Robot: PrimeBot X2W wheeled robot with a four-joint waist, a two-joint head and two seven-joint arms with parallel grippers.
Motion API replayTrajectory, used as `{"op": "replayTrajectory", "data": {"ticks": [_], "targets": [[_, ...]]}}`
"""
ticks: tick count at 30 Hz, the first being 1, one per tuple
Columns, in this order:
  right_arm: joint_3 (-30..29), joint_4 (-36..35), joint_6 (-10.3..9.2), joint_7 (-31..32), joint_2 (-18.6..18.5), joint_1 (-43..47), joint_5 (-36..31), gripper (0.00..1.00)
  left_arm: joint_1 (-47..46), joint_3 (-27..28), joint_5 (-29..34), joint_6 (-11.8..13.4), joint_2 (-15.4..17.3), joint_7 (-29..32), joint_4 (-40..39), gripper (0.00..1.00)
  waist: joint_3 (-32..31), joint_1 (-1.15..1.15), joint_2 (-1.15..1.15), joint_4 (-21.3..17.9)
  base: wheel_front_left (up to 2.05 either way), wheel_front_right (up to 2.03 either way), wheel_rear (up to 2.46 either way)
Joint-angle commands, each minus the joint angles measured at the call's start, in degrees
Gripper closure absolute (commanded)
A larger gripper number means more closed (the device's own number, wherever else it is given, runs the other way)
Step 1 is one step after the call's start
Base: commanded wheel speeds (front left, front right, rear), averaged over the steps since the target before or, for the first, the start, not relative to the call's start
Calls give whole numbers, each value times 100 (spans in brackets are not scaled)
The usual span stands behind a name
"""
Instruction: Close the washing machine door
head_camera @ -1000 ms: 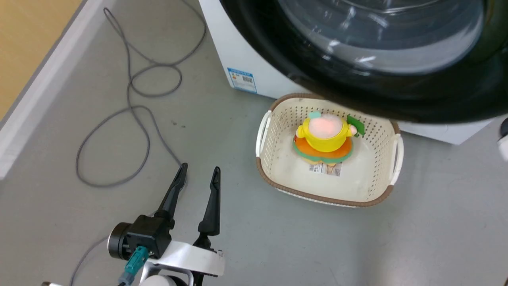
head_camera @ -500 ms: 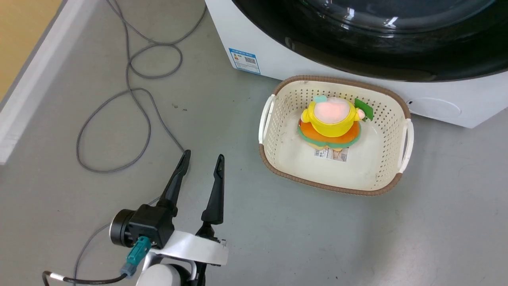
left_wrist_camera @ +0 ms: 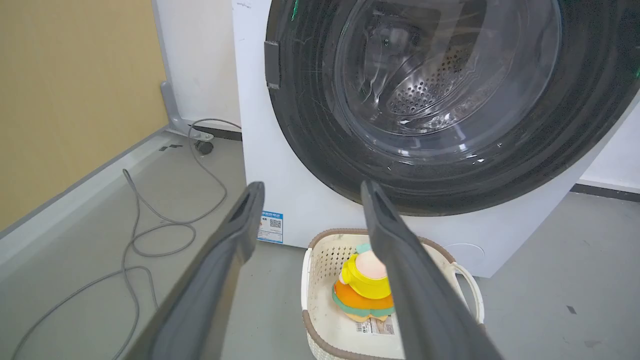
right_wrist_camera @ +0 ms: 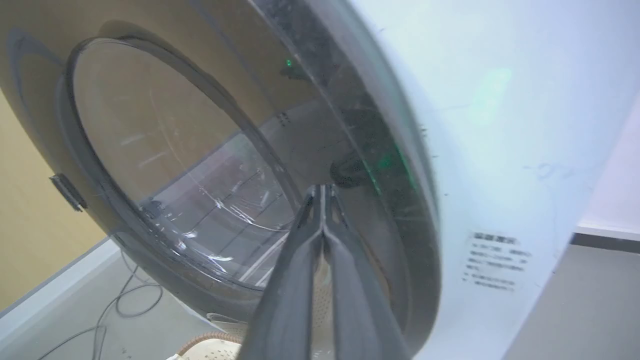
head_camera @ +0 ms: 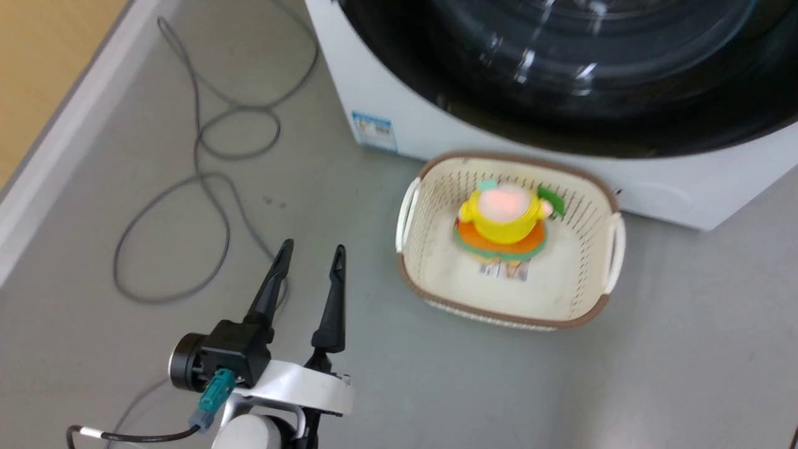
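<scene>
While the door lay flush-looking against the washing machine's front, latch unconfirmed | right gripper: fingers pressed together, empty, tips at the black rim | left gripper: parted, empty, above the floor | best: push squarely on rim, not glass.

The washing machine door, round and black-rimmed with a bulging clear glass centre, lay flat against the front of the white washing machine, spanning nearly its whole width. Whether it was latched could not be told.
</scene>
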Motion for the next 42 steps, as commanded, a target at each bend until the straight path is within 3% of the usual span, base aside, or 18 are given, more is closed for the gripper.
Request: {"op": "replayTrajectory", "data": {"ticks": [1,8,14,17,28,29,30,34,42], "targets": [[73,-63,-6,-89,-17,227,62,100,71,50,30,16,-3,-25,36,0,-285,0,0,-149,0,0,0],[320,-618,-6,-454,53,1331,23,100,324,268,43,36,-3,-25,140,0,-943,0,0,-437,0,0,0],[-125,-1276,-6,-542,364,2526,-123,100,541,400,59,16,20,-25,299,0,-1377,0,0,-611,0,0,0],[-480,-1779,-6,-548,571,3117,-628,100,668,469,55,9,47,-25,336,0,-1529,0,0,-711,0,0,0],[-1495,-3100,-6,-541,1900,4797,-1895,100,987,561,33,-31,149,-25,519,0,-1855,0,0,-993,0,0,0],[-1578,-3158,-6,-534,2023,4882,-2005,58,993,544,43,-38,158,-25,540,0,-1869,0,0,-998,0,0,0],[-1654,-3198,-6,-530,2139,4948,-2113,2,995,530,51,-41,166,-25,559,0,-1884,0,0,-1004,0,0,0],[-1827,-3312,-6,-473,2534,5174,-2380,0,1013,485,71,-36,180,-25,613,0,-1934,0,0,-1019,0,0,0],[-1873,-3342,-6,-446,2740,5453,-2650,0,1058,398,184,44,224,-25,627,0,-1976,0,0,-1017,0,0,0]]}}
